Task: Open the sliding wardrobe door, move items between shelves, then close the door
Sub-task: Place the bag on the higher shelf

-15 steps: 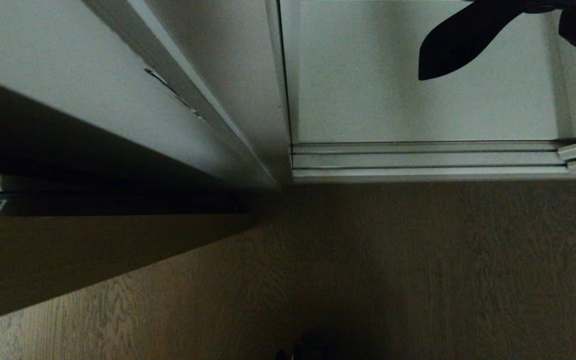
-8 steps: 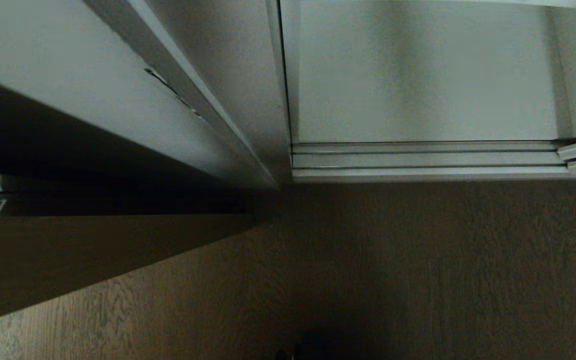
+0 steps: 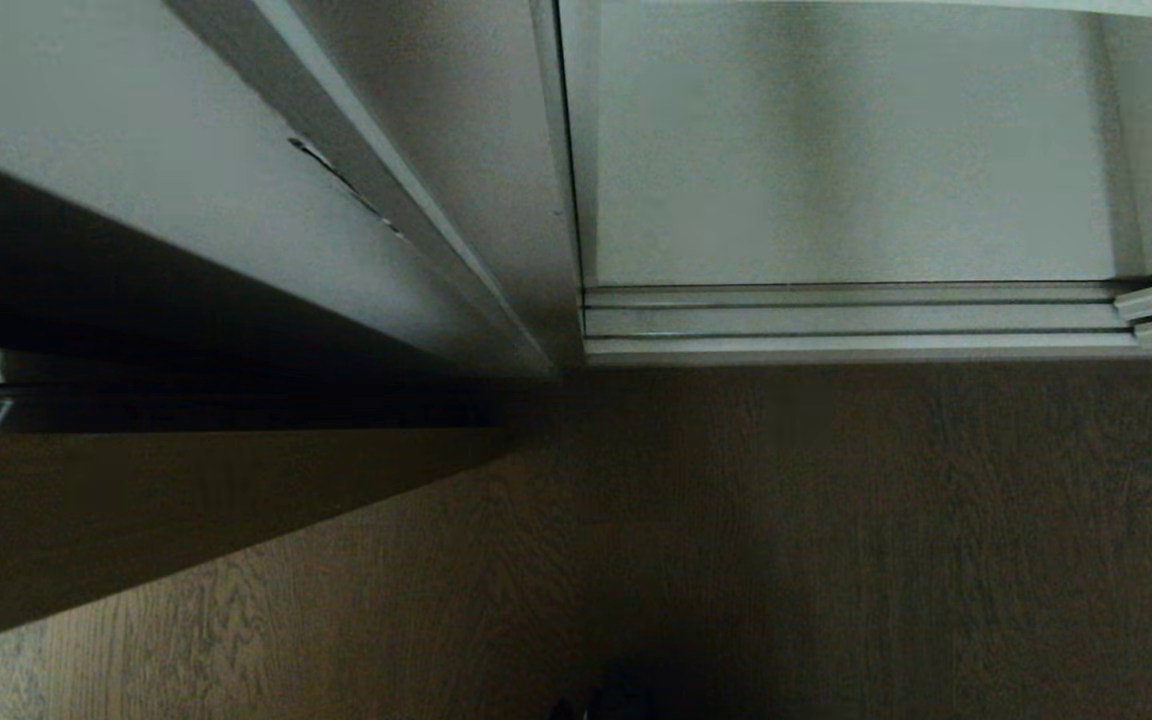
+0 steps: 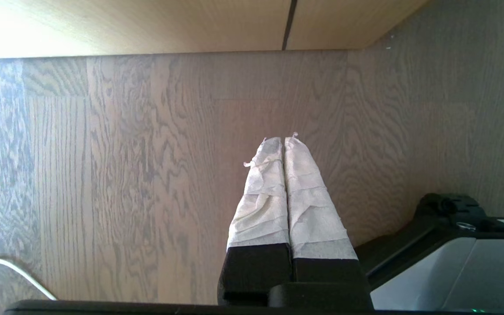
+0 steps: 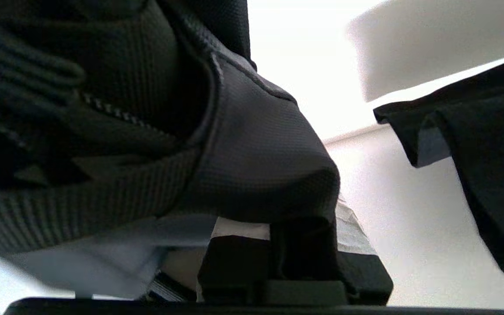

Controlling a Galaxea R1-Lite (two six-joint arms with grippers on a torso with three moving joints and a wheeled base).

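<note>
Two grippers for your record: the left gripper point(image 4: 283, 144) hangs closed and empty over the wood-grain floor point(image 4: 125, 175); the right gripper point(image 5: 278, 227) is clamped on the black fabric bundle point(image 5: 155, 131), inside a white compartment. Beyond the floor, the door track point(image 3: 856, 320) fronts a bare white shelf point(image 3: 836, 160).

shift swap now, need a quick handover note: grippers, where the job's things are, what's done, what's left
Right gripper: shut on the black fabric bundle, out of the head view; a strap hangs loose beside it.
Left gripper: shut, empty, parked over the wood floor.
Wardrobe: compartment open; its white bottom shelf is bare, the door track unblocked.
Done: door open, bundle picked up.
Left: set the bundle on another shelf, let go, slide the door closed.
</note>
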